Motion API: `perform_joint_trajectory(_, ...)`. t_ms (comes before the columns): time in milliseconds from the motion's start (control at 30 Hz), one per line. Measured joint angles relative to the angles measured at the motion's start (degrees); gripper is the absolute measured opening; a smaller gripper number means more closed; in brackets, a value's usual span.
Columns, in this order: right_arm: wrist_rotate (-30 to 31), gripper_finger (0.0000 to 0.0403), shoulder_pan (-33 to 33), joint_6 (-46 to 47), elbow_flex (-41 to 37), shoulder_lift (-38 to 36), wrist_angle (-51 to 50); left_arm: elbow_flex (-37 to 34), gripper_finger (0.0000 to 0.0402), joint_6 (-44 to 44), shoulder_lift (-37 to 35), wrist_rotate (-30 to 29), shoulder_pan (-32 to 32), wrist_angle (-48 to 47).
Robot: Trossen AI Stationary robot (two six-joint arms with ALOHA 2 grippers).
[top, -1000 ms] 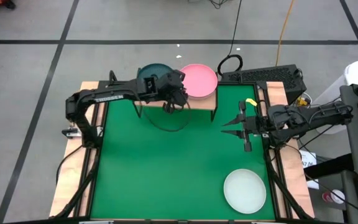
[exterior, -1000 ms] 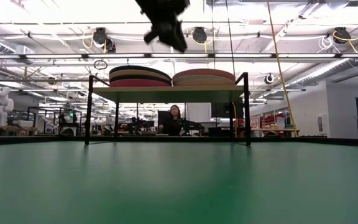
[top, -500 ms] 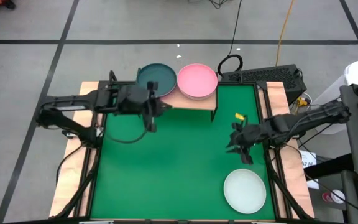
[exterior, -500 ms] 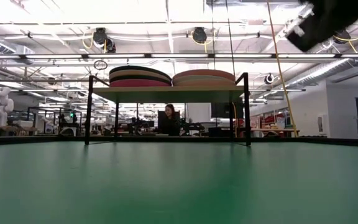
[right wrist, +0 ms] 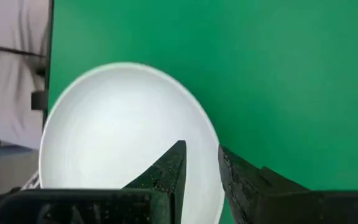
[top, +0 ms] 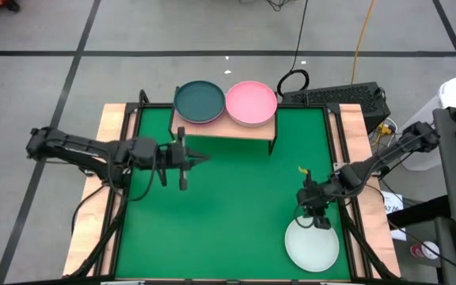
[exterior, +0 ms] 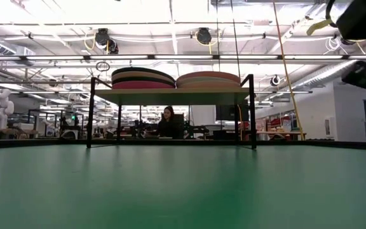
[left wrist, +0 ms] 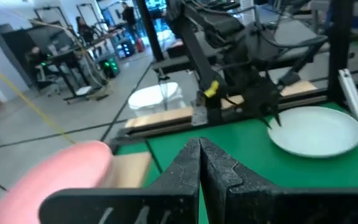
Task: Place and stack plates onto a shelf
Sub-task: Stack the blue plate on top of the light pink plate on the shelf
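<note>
- The left gripper (top: 182,158) has pulled back from the shelf (top: 236,129) in the last second and is now hovering left of centre in the high view, over bare green table (top: 228,206).
- Its fingers (left wrist: 199,163) have snapped together since then; in the left wrist view they are meeting tip to tip with nothing between them.
- That is reading as a drop-off done: the teal plate (top: 199,100) is sitting on top of the left stack on the shelf, upper centre of the high view.
- The pink plate (top: 251,101) is topping the right stack beside it, the two rims just touching.
- Meanwhile the right gripper (top: 315,218) has swung down toward the lower right and is now hanging over the upper edge of the white plate (top: 313,244).
- Its fingers (right wrist: 169,168) are standing partly apart, straddling the white plate's rim in the right wrist view, not yet clamped on it.
- The white plate is the only one off the shelf, lying flat in the table's lower right corner.
- It looks like the last plate to go, with a pinch on its rim the likely next call.
</note>
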Motion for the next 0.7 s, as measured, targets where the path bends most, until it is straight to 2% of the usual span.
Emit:
perform_joint_trajectory(133,-2.66,0.0082,1.03,2.15,-2.25,0.07,-0.03,-4.26,0.0002,-1.49,0.08,0.02,-1.28,5.54)
perform_joint_trajectory(267,-4.43,0.0094,1.01,5.43,-6.18,0.14,0.54,-6.55,0.0002,-3.99,0.1,0.02,-2.11,6.9)
perform_joint_trajectory(533,-7.24,0.0121,1.0,10.97,-12.74,0.18,6.62,-6.93,0.0001,-5.58,0.12,0.04,-3.93,7.27)
perform_joint_trajectory(700,-7.17,0.0113,0.98,13.07,-14.44,0.15,8.32,-6.93,0.0001,-5.8,0.12,0.02,-3.91,7.32)
